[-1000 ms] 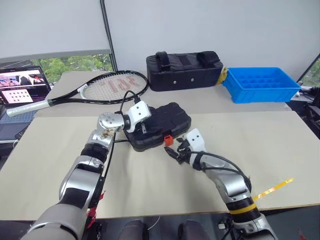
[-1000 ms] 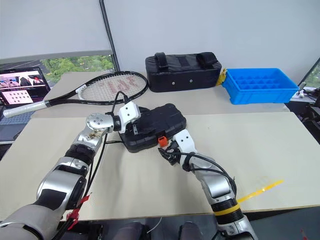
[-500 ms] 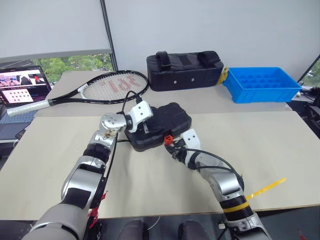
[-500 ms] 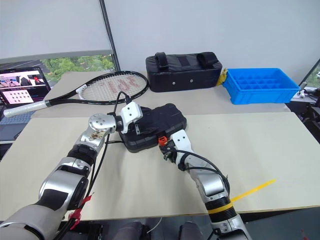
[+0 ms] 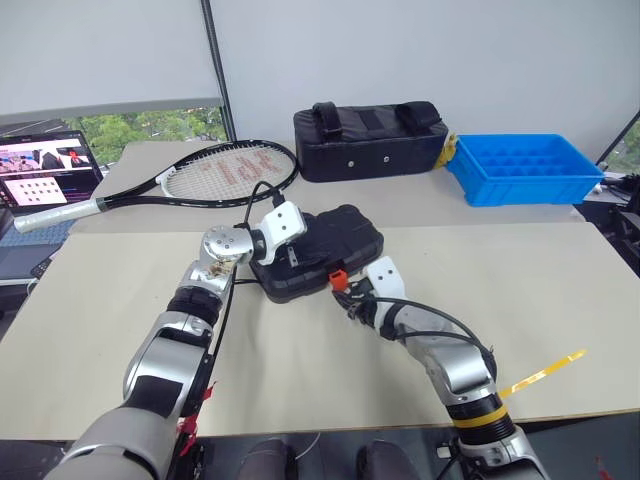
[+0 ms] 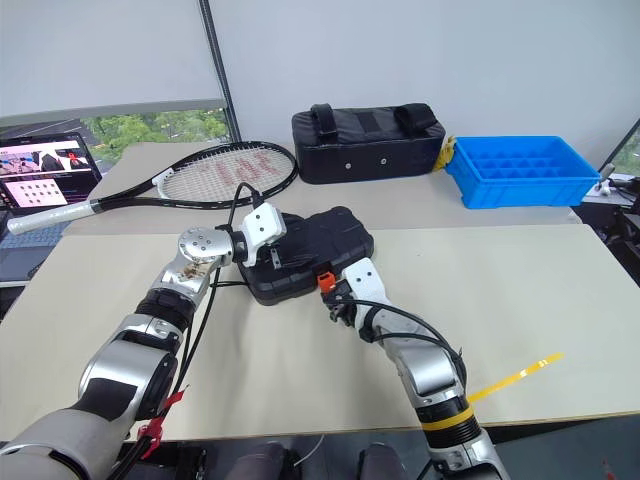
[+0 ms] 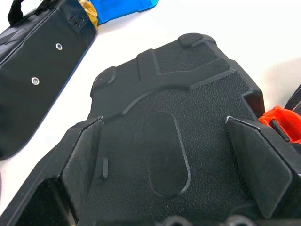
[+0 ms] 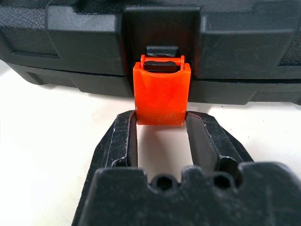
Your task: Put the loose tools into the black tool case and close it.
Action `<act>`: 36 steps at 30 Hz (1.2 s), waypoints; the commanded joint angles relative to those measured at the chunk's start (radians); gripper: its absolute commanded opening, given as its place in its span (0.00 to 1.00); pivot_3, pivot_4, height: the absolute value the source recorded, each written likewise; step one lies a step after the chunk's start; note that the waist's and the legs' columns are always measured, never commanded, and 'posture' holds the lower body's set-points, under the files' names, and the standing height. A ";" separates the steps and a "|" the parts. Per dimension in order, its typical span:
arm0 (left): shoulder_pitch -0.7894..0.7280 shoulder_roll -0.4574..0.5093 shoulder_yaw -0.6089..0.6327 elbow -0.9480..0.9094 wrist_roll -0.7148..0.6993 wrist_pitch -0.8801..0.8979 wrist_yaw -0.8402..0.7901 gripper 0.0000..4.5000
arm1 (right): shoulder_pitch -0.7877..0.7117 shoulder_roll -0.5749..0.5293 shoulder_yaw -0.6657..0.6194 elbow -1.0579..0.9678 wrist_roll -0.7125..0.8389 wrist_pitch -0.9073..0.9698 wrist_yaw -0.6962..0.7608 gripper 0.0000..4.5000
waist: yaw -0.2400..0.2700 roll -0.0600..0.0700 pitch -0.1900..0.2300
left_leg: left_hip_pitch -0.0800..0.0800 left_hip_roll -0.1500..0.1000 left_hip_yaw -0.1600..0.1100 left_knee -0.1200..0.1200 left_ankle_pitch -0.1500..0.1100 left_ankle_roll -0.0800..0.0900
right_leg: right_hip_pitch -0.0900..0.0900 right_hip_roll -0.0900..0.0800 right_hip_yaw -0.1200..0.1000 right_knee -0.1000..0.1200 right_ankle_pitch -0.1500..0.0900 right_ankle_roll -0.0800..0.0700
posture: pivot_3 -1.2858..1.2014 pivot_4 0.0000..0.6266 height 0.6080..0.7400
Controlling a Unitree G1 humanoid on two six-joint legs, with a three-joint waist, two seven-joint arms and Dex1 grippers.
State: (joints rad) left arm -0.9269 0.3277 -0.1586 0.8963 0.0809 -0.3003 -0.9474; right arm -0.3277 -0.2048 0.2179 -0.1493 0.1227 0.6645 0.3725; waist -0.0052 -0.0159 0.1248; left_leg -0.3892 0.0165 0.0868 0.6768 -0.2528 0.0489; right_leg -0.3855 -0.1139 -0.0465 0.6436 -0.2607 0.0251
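- Two black fingertips of the right gripper (image 8: 160,123) are clenched on the lower edge of the orange latch (image 8: 161,94), one on either side, at the near front wall of the black tool case (image 5: 320,250).
- The latch is judged to hang loose from the lid, not yet snapped; it is best swung on its hinge and pressed flat against the front wall, with the pinch kept low on the tab so it is not twisted sideways.
- The left gripper (image 7: 164,155) is laid over the ribbed lid with its jaws spread wide and grasping nothing; steady downward pressure there would keep the seam shut while the latch is pressed home.
- The case lies closed on the table (image 5: 560,290), its long axis running from near-left to far-right, the latch facing the robot.
- Beyond it, a tennis racket (image 5: 215,172) is seen.
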 commanded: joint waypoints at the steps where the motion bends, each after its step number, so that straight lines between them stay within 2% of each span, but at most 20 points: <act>1: 0.059 -0.009 -0.083 0.071 0.078 0.030 -0.015 1.00 | -0.044 0.010 -0.024 -0.074 0.011 -0.016 -0.003 0.28 | 0.000 0.000 0.000 | 0.000 0.000 0.000 0.000 0.000 0.000 | 0.000 0.000 0.000 0.000 0.000 0.000 | 0.52 0.24 0.92; 14: 0.069 -0.007 -0.089 0.075 0.085 0.030 -0.016 1.00 | -0.023 0.001 -0.027 -0.175 0.022 0.032 -0.012 0.28 | -0.002 0.000 0.000 | -0.001 0.001 0.000 -0.001 0.000 0.000 | -0.001 0.000 0.000 -0.001 0.000 0.000 | 0.52 0.24 0.92; 27: 0.073 -0.004 -0.095 0.071 0.083 0.030 -0.017 1.00 | -0.067 0.036 0.000 -0.085 0.006 0.011 -0.019 0.28 | -0.007 0.000 0.000 | -0.001 0.001 0.000 -0.002 0.000 0.000 | -0.001 0.000 0.000 -0.002 0.000 0.000 | 0.52 0.24 0.92; 28: 0.074 -0.004 -0.095 0.070 0.083 0.030 -0.016 1.00 | -0.071 0.038 0.003 -0.077 0.006 0.010 -0.016 0.39 | -0.007 0.000 0.000 | -0.001 0.001 0.000 -0.002 0.000 0.000 | -0.001 0.000 0.000 -0.002 0.000 0.000 | 0.52 0.24 0.92; 31: 0.075 -0.004 -0.095 0.069 0.082 0.031 -0.015 1.00 | -0.070 0.041 -0.002 -0.075 0.009 0.014 -0.015 0.62 | -0.007 0.000 0.000 | -0.001 0.001 0.000 -0.002 0.000 0.000 | -0.001 0.000 0.000 -0.002 0.000 0.000 | 0.52 0.24 0.92; 32: 0.076 -0.004 -0.095 0.069 0.081 0.032 -0.014 1.00 | -0.064 0.035 -0.008 -0.085 0.013 0.020 -0.011 0.66 | -0.007 -0.001 0.000 | 0.000 0.001 0.000 -0.003 0.000 0.000 | -0.001 0.000 0.000 -0.002 0.000 0.000 | 0.52 0.24 0.92; 36: 0.081 -0.001 -0.094 0.067 0.078 0.033 -0.011 1.00 | -0.026 -0.009 -0.023 -0.154 0.029 0.077 0.009 0.66 | -0.005 -0.001 0.000 | -0.001 0.001 0.000 -0.003 0.000 0.000 | -0.001 -0.001 0.000 -0.003 0.000 0.000 | 0.52 0.24 0.92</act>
State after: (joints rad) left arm -0.9185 0.3251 -0.1740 0.8919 0.0808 -0.3013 -0.9361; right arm -0.3613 -0.1987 0.2192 -0.2273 0.1394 0.7263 0.3711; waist -0.0104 -0.0164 0.1251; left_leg -0.3899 0.0174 0.0864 0.6737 -0.2533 0.0493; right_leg -0.3865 -0.1146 -0.0467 0.6400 -0.2610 0.0256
